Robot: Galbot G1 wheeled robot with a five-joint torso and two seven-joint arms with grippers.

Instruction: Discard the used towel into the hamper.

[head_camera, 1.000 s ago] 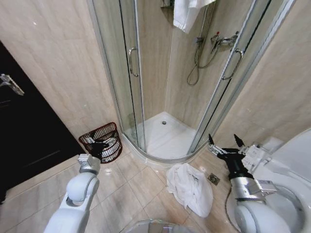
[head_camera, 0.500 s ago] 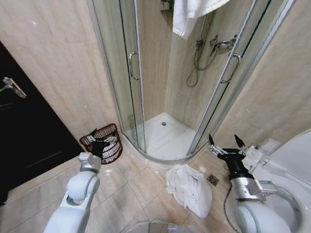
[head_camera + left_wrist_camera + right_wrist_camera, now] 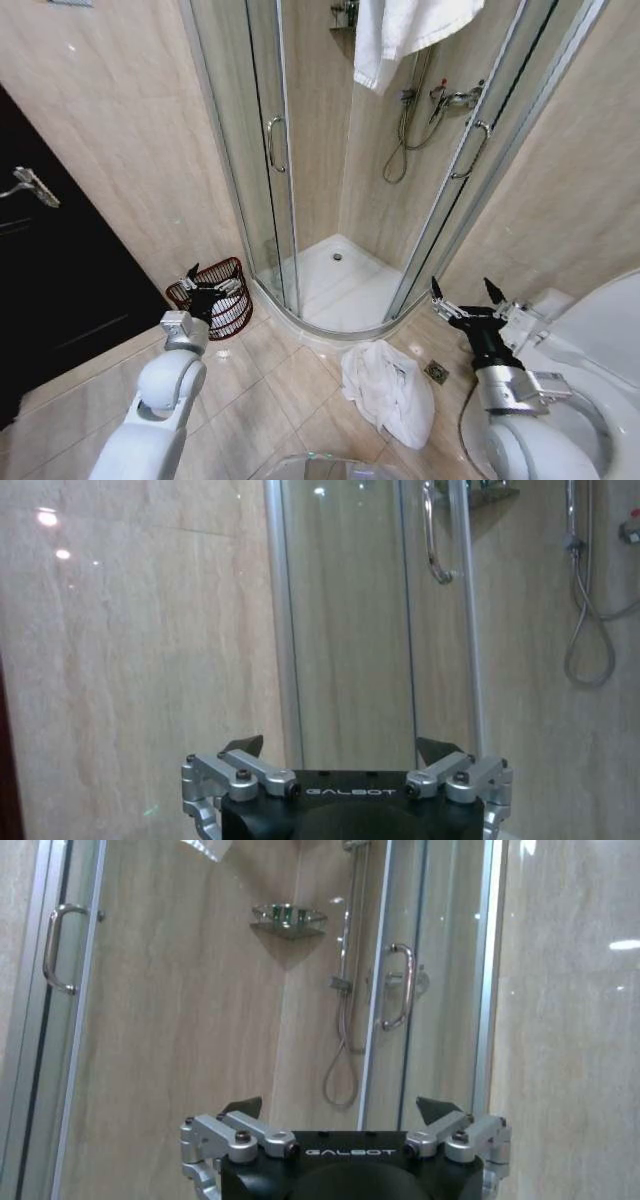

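On floor: towel point(image 3: 390, 388) | hamper point(image 3: 213, 295) by L pincer point(image 3: 213, 285), agape | R pincer point(image 3: 465, 297) agape

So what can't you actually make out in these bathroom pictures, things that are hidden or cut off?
- Inside of the dark reddish-brown open-weave hamper: head view, the left gripper stands in front of its opening.
- Underside of the crumpled white towel on the tiled floor: head view, its own folds cover it.
- White towel hanging over the shower: head view, cut off by the top edge.
- White toilet beside the right gripper: head view, cut off by the right edge.
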